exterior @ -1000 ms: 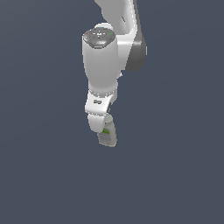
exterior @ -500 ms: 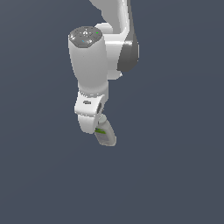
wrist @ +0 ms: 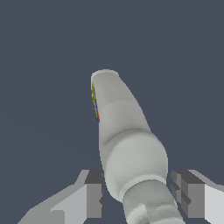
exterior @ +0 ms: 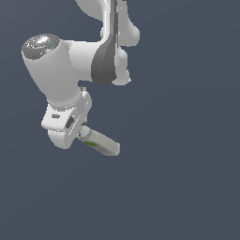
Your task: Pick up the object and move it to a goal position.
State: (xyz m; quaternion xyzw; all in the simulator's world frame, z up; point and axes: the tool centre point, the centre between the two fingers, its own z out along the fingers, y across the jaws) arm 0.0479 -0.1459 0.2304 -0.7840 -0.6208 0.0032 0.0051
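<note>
Since the earlier frame we are swinging our wrist toward the exterior view's left, and the bottle point(exterior: 101, 143) is tilting from hanging down to jutting out sideways. Our gripper point(wrist: 138, 192) is clasping the bottle by its cap end, fingers point(wrist: 94, 192) flanking it, above the plain dark background.

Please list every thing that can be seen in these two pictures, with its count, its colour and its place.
bottle: one, pale grey-beige with a green label patch, held at its cap end in the hand, sticking out toward the exterior view's right, tilted.
background surface: one, plain dark blue-grey, fills the rest of both views.
arm: one, white with grey parts, upper part of the exterior view.
hand: one, white with dark grey fingers, one on each side of the bottle.
</note>
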